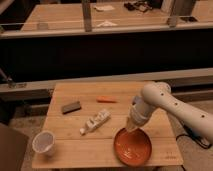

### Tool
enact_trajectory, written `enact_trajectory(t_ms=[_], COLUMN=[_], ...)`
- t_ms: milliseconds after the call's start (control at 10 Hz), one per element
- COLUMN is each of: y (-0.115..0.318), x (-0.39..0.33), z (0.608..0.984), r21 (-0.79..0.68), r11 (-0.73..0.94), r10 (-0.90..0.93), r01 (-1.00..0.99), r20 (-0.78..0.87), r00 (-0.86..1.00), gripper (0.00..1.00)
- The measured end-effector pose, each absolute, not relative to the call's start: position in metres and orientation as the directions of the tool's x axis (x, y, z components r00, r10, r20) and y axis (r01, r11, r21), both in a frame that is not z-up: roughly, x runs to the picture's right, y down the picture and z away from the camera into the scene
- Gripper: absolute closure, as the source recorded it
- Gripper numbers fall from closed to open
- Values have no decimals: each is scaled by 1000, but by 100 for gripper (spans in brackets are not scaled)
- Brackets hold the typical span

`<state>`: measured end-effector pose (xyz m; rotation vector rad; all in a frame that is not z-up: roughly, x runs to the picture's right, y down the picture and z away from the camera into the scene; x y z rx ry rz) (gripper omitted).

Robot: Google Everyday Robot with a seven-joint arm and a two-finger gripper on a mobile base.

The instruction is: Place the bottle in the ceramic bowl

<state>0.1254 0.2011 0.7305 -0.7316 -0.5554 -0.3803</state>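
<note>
The gripper (131, 125) hangs just over the far-left rim of the bowl (133, 148), and whether it is released or clenched, I cannot tell from here. What is plain is that it carries no bottle. The bottle (95, 122) lies flat on the table (165, 122) to the left of the bowl and a touch beyond it, slanting on a diagonal, clear of the rim and clear of the gripper.

So the job in hand, as I read it, is the reach and the pickup. The arm needs to swing left from the bowl, settle above the middle of the bottle, and turn the wrist so the grip comes across the slim body, not along its length. A round bottle lying down will likely roll if it is nudged off-centre, so a straight descent matters.

There is room to work. The cup (44, 143) sits well to the left of the bowl, and the dark block (71, 107) and the orange stick (106, 99) lie farther back. On the return, lift high enough to clear the rim and lay the bottle across the centre, since it looks about as long as the bowl is wide.
</note>
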Motion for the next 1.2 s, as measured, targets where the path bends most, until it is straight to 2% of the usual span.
enact_trajectory(t_ms=[200, 500, 600, 700, 800, 900, 1100, 1200], y=[199, 199, 198, 198, 197, 192, 187, 186], x=[133, 133, 134, 136, 135, 124, 106, 106], z=[734, 743, 746, 749, 750, 753, 759, 760], r21=[-522, -514, -514, -517, -523, -524, -519, -520], r11=[683, 674, 671, 670, 662, 662, 658, 656], r10=[-135, -149, -148, -145, -149, -151, -161, -161], r01=[511, 531, 534, 533, 536, 536, 546, 547], r20=[598, 609, 612, 613, 610, 607, 611, 611], r00=[790, 779, 777, 776, 778, 780, 775, 775], gripper=[49, 49, 53, 63, 68, 67, 47, 41])
